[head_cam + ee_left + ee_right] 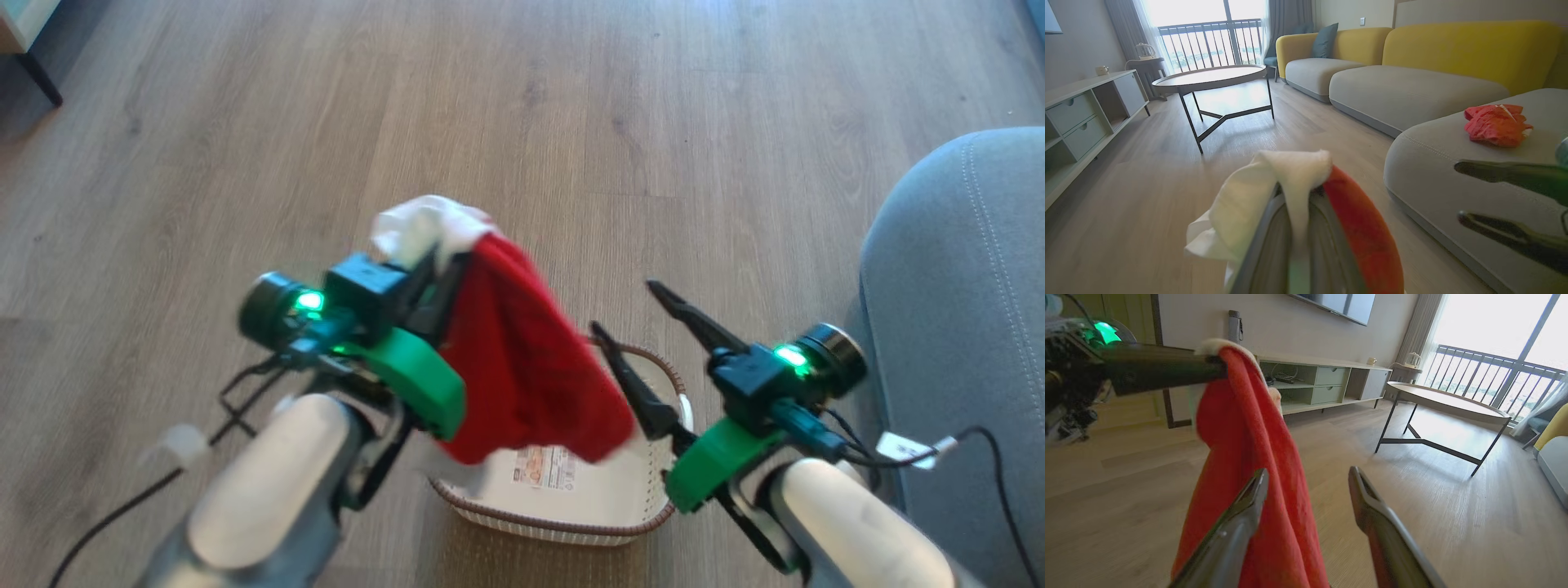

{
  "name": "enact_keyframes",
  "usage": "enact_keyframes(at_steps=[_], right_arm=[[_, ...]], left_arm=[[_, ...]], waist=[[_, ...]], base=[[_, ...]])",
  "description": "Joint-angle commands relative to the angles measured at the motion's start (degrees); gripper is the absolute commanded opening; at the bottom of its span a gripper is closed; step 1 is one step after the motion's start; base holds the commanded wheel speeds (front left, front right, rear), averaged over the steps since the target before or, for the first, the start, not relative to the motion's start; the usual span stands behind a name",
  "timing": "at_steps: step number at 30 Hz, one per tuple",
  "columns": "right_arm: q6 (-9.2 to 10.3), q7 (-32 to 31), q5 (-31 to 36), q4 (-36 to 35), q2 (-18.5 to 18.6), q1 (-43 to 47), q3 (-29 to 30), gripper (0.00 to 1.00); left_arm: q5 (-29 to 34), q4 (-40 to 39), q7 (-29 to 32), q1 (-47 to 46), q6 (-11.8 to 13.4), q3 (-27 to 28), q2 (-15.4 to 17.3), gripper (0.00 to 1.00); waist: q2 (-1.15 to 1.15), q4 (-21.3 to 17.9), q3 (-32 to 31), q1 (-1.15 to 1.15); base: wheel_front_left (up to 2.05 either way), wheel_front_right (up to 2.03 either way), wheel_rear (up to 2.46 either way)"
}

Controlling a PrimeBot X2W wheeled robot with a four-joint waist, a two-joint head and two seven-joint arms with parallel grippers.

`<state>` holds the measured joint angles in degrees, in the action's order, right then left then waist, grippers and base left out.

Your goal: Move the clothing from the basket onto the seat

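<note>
In the head view, the left gripper (437, 273) is observed clamped tight on a red garment (522, 359) at its upper edge. A white cloth piece (420, 224) is bunched at the same pinch and stands above the fingers. The garment is seen hanging in a loose fold over the basket (563, 535), which rests on the wooden floor (571, 122); whether the lower hem is clear of the basket rim cannot be told. The right gripper (624, 309) is held wide apart and empty, just beside the hanging fabric, and the seat (955, 286) is noted at the robot's right, near the basket. In the left wrist view, white cloth and red fabric are seen folded over the closed fingers on either side, and a second red garment (1494, 124) is recorded lying on the seat cushion. In the right wrist view, the red fabric is seen draping straight down from the left gripper's fingers, in front of the spread right fingers; whether it touches one of them cannot be told. The clothing is judged light, soft and limp, with no stiffness to be relied upon, and it is expected to swing and trail when carried. The hold at the bunched top is judged suitable, though the white piece, caught only by a fold, is considered liable to slip out.
</note>
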<state>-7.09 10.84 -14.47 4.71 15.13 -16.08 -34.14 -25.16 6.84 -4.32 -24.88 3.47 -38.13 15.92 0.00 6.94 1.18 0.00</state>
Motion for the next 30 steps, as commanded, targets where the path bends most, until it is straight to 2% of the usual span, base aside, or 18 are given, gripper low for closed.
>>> enact_keyframes(at_steps=[1, 11, 14, 15, 16, 17, 23, 24, 25, 26, 27, 30], right_arm=[[-0.40, -0.32, -0.75, -1.50, 0.43, -3.35, -2.49, 1.00], [-0.40, 0.31, -3.12, 2.16, 0.71, -7.75, -5.80, 1.00], [-0.40, 0.51, -3.52, 3.02, 0.62, -8.00, -5.77, 1.00], [-0.40, 0.49, -4.04, 3.39, 0.55, -8.01, -5.81, 0.84], [-0.40, 0.54, -4.67, 3.59, 0.56, -8.01, -5.95, 0.02], [-0.40, 0.63, -5.46, 3.63, 0.64, -7.97, -6.21, 0.00], [-0.40, 0.69, -7.73, 3.90, 2.06, -8.15, -6.58, 0.00], [-0.40, 0.73, -7.88, 3.94, 2.20, -8.16, -6.35, 0.00], [-0.40, 0.74, -7.99, 3.94, 2.37, -8.20, -6.17, 0.00], [-0.40, 0.72, -8.05, 3.90, 2.55, -8.26, -5.92, 0.00], [-0.40, 0.67, -8.08, 3.86, 2.75, -8.35, -5.60, 0.00], [-0.40, 0.29, -8.13, 3.40, 3.51, -8.65, -4.59, 0.00]], left_arm=[[1.04, -1.61, -0.03, -4.29, -0.59, 0.92, -0.58, 0.00], [2.60, -3.67, 0.92, -5.10, -4.12, -8.18, -7.16, 0.00], [2.65, -4.39, 1.33, -5.10, -4.58, -9.44, -7.92, 0.00], [2.63, -4.64, 1.51, -5.10, -4.69, -9.81, -8.12, 0.00], [2.62, -4.81, 1.69, -5.09, -4.72, -10.07, -8.22, 0.00], [2.61, -4.89, 1.81, -5.07, -4.68, -10.21, -8.25, 0.00], [2.41, -4.16, 1.88, -4.67, -4.06, -10.02, -7.58, 0.00], [2.24, -3.99, 1.92, -4.52, -3.95, -9.97, -7.55, 0.12], [2.18, -3.83, 1.90, -4.41, -3.85, -9.95, -7.47, 0.40], [2.31, -3.68, 1.76, -4.39, -3.70, -9.91, -7.31, 0.83], [2.47, -3.49, 1.51, -4.37, -3.48, -9.81, -7.16, 1.00], [2.42, -2.90, 0.89, -3.98, -3.03, -9.50, -6.76, 1.00]], waist=[[0.00, 0.18, -0.05, 0.00], [0.00, 0.82, -0.55, 0.00], [0.00, 0.77, -0.56, 0.00], [0.00, 0.74, -0.56, 0.00], [0.00, 0.72, -0.56, 0.00], [0.00, 0.68, -0.58, 0.00], [0.00, -0.10, -0.39, 0.00], [0.00, -0.31, -0.35, 0.00], [0.00, -0.59, -0.28, 0.00], [0.00, -0.97, -0.15, 0.00], [0.00, -1.50, -0.01, 0.00], [0.00, -4.04, 0.49, 0.00]], base=[[0.00, 0.00, 0.00], [0.00, 0.00, 0.00], [0.00, 0.00, 0.00], [0.00, 0.00, 0.00], [0.00, 0.00, 0.00], [0.00, 0.00, 0.00], [0.00, 0.00, 0.00], [0.00, 0.00, 0.00], [0.00, 0.00, 0.00], [0.00, 0.00, 0.00], [0.00, 0.00, 0.00], [0.00, 0.00, 0.00]])
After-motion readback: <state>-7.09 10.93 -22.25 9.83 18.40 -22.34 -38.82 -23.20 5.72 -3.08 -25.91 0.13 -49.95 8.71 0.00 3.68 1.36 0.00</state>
